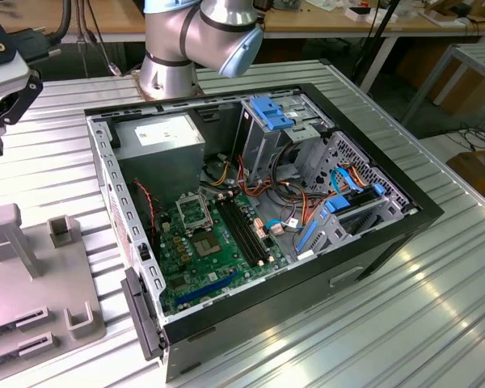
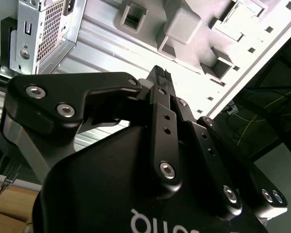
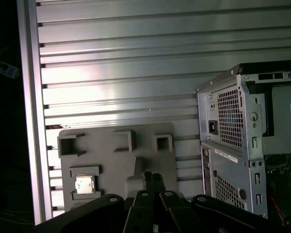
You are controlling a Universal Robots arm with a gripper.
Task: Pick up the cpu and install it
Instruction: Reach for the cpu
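Gripper (image 3: 153, 178) claw pressed together, near grey fixture plate (image 3: 121, 162); cpu (image 3: 84, 184) sits in plate pocket. Surface: ribbed alu table (image 3: 136, 73), open PC case (image 1: 347, 267) on it. Wood benches (image 1: 307, 24) behind.

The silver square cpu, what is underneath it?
The small silver-grey square cpu lies in a square recess of the flat grey holder plate, which rests on the ribbed aluminium table. The recess floor beneath the chip is hidden.
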